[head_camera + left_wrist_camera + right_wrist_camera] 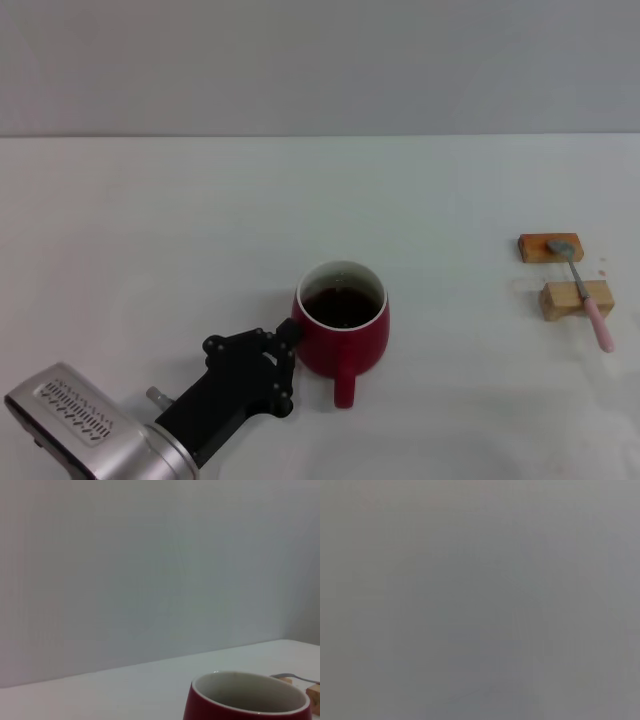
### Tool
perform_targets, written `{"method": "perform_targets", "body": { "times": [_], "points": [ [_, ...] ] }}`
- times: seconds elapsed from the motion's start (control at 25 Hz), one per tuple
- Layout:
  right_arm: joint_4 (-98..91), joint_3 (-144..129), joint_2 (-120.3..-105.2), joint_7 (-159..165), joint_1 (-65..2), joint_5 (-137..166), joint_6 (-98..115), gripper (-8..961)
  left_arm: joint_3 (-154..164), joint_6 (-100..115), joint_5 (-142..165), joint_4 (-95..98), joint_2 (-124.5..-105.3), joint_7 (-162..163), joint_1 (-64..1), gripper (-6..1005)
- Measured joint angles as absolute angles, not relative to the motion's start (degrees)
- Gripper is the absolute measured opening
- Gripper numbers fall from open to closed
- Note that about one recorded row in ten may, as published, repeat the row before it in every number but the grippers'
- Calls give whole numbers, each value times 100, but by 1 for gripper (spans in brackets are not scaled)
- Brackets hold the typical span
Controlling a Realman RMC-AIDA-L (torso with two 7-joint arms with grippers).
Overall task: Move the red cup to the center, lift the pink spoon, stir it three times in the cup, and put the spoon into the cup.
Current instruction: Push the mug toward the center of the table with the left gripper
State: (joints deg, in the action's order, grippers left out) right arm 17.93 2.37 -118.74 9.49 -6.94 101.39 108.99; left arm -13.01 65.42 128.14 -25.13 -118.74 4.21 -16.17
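The red cup [342, 335] stands near the middle of the white table, with dark liquid inside and its handle toward me. It also shows in the left wrist view [247, 700], close up. My left gripper [288, 360] is right against the cup's left side, low at the table. The pink spoon [585, 290] lies at the far right across two wooden blocks, its bowl away from me and its pink handle toward me. Its grey bowl shows in the left wrist view [292, 677]. The right gripper is out of view, and its wrist view shows only plain grey.
Two tan wooden blocks [550, 246] [575, 299] sit at the right and carry the spoon. Both blocks show in part in the left wrist view [314, 696]. The white table [150, 250] meets a grey wall at the back.
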Motion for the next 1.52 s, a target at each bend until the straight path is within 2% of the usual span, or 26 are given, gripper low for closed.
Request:
{"method": "perform_targets", "body": {
  "times": [0.56, 0.8, 1.2, 1.52],
  "points": [
    [1740, 237, -11874, 1072, -644, 10175, 10974, 734, -1253, 6518, 12815, -2453, -11893, 445, -1874, -1],
    [1731, 237, -11885, 1072, -600, 10145, 10957, 734, -1368, 6546, 12781, -2452, -11878, 250, -1717, -1],
    [1698, 381, -11898, 1056, -355, 10103, 10865, 734, -2445, 7039, 12757, -2296, -11829, 9, -844, -1],
    [1663, 390, -11910, 1029, -228, 10096, 10786, 734, -2610, 7204, 12761, -2107, -11832, 45, -706, -1]
  ]
}}
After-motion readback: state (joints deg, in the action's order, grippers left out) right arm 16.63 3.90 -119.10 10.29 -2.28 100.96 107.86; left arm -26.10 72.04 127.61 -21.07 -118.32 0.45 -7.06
